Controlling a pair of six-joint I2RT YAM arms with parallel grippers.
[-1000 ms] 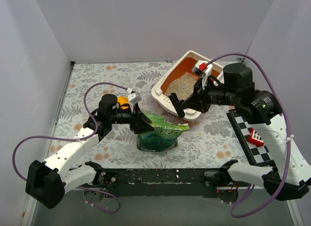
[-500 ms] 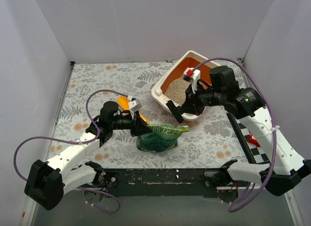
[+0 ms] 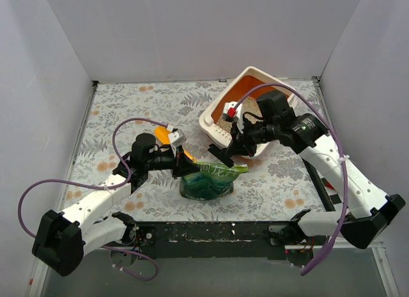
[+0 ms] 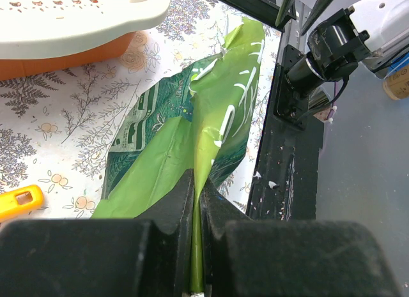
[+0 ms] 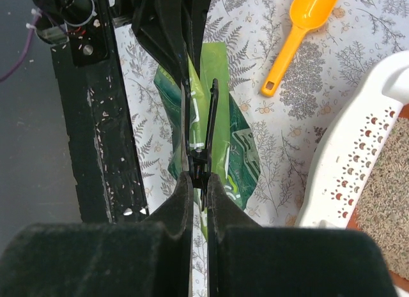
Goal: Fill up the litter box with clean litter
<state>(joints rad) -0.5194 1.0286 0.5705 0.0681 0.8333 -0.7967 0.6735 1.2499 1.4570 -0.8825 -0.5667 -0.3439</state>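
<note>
L claw [image 4: 195,204] is clamped shut on a fold of the glossy crinkled green bag [image 4: 211,118], which spreads out ahead of it. R claw [image 5: 196,182] is closed on a black scissors-like tool just above the bag. The film appears pinched, tho the view is tight. The large cream-white plastic litter box w/ orange inside [image 5: 358,150] is seen just beside the R claw, w/ beige-grey sandy clean litter [image 5: 383,182] piled in it. An orange plastic scoop [image 5: 299,30] lies ahead of the R claw.

The litter box [image 3: 243,86] is partly covered by the right arm [image 3: 300,128] in the top view. The clean litter [image 5: 386,182] and orange scoop [image 4: 19,201] are cut off by wrist-view edges.
</note>
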